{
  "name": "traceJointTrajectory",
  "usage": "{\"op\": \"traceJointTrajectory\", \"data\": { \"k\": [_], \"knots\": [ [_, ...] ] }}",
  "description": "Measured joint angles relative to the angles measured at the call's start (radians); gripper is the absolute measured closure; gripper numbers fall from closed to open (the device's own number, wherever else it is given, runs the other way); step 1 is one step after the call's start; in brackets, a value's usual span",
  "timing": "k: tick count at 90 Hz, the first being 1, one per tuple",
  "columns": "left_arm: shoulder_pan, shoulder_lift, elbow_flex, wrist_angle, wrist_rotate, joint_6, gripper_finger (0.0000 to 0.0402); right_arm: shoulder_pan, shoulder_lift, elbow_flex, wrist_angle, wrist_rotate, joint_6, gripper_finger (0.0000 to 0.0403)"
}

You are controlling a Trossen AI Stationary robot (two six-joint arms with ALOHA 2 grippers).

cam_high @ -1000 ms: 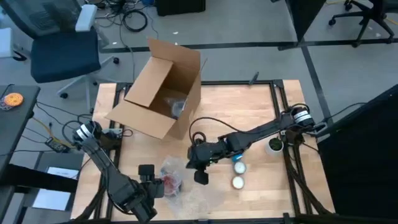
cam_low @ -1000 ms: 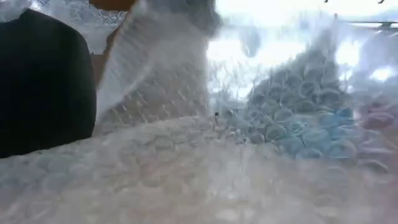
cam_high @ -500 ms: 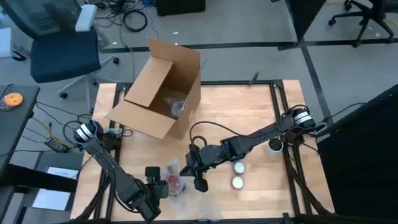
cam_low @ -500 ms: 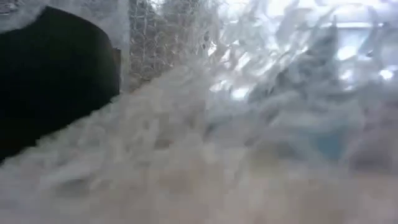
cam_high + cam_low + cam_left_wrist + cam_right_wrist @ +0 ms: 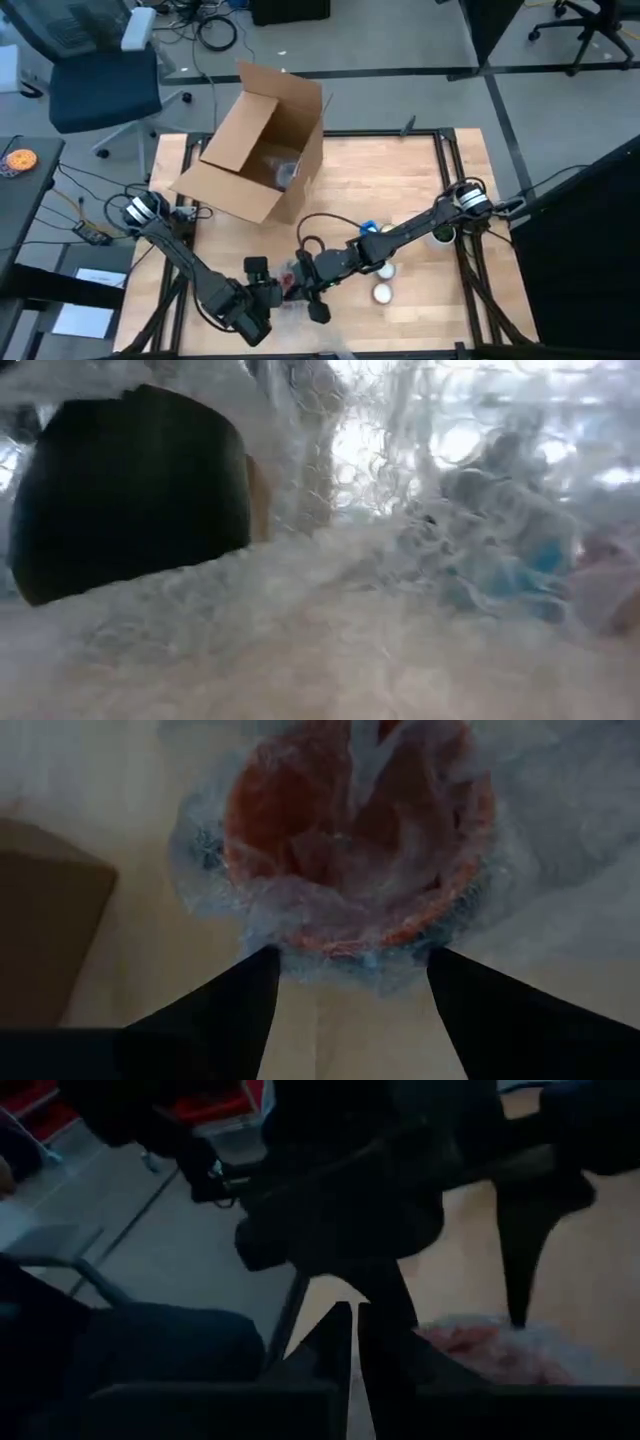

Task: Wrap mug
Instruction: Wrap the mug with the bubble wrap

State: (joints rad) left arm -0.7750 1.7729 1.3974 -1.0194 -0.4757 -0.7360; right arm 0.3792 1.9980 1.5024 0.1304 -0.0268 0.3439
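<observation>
Near the bench's (image 5: 400,180) front edge, the bubble-wrapped red mug (image 5: 355,840) is seen just ahead of the left pincer (image 5: 350,970), whose fingers are spread. The right pincer (image 5: 355,1330) is closed on nothing visible.

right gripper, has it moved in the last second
Yes. In the high view the right gripper has slid left and toward the near table edge, away from the cardboard box, reaching the wrapped mug.

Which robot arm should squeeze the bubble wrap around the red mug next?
Probably the left. The left gripper is open, with the wrapped mug just ahead of its fingertips. The right gripper looks shut and sits beside the mug.
</observation>
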Motion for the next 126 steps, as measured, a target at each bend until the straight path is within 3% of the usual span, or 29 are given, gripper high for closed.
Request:
{"op": "traceJointTrajectory", "data": {
  "k": [17,28,70,93,106,117,126],
  "knots": [
    [-0.01,-0.01,0.074,-0.081,0.006,-0.016,0.0161,-0.001,-0.001,0.001,0.007,0.004,-0.002,0.0402],
    [-0.025,-0.011,0.115,-0.083,-0.102,0.015,0.0161,-0.001,-0.001,0.002,0.002,0.008,-0.002,0.0402],
    [0.0,-0.01,-0.028,0.258,-0.412,0.247,0.0161,0.028,-0.034,0.002,0.0,0.034,-0.033,0.0403],
    [0.067,-0.011,-0.138,0.636,-0.314,0.456,0.0162,0.03,-0.042,0.001,-0.024,0.028,-0.032,0.0403],
    [0.077,-0.011,-0.146,0.688,-0.319,0.509,0.0175,0.041,-0.046,0.001,-0.04,0.061,-0.026,0.0403],
    [0.077,-0.011,-0.145,0.704,-0.341,0.524,0.0204,0.053,-0.058,0.001,-0.054,0.106,-0.039,0.0403],
    [0.081,-0.011,-0.145,0.744,-0.343,0.528,0.0252,0.061,-0.08,0.001,-0.087,0.13,-0.05,0.0403]
  ]
}}
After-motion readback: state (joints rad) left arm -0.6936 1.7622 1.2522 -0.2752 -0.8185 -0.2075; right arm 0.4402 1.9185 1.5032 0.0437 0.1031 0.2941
